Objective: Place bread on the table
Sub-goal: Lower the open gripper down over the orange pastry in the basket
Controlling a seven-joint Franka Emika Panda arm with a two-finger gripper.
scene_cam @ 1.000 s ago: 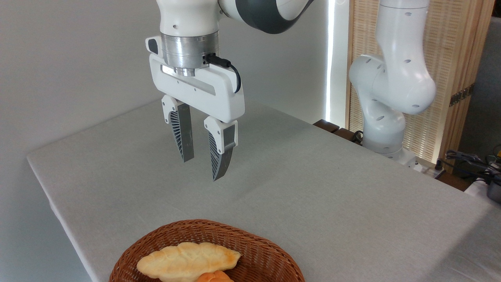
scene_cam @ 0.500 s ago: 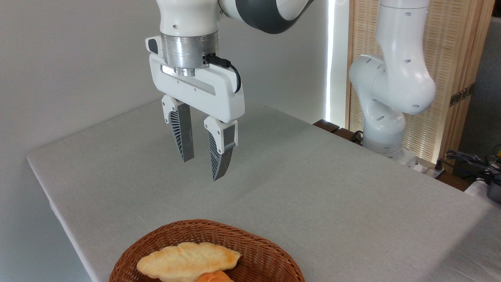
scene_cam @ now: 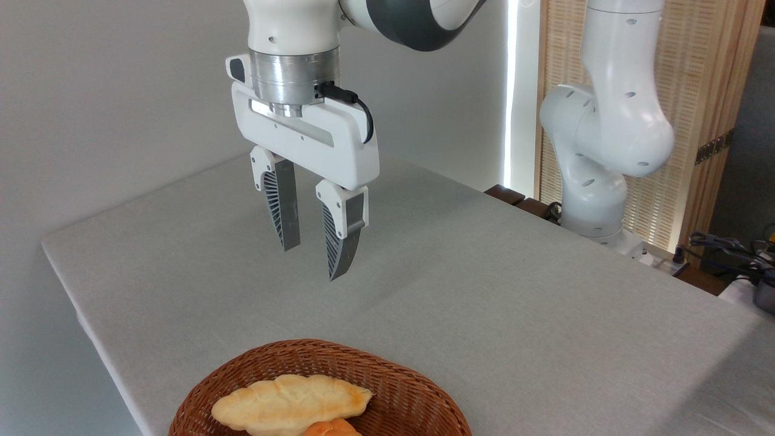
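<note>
A plain grey cloth covers the surface (scene_cam: 484,290), where the end effector (scene_cam: 313,261) hangs with ribbed fingers parted and empty. The lumpy orange bread (scene_cam: 330,428) sits in a woven wicker basket (scene_cam: 393,378) beside a pale leaf-shaped loaf (scene_cam: 290,402).

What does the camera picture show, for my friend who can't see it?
A white robot arm's open, empty gripper hangs above a grey table. At the near edge, a brown wicker basket holds a long pale loaf and a small orange bread, barely visible.
</note>
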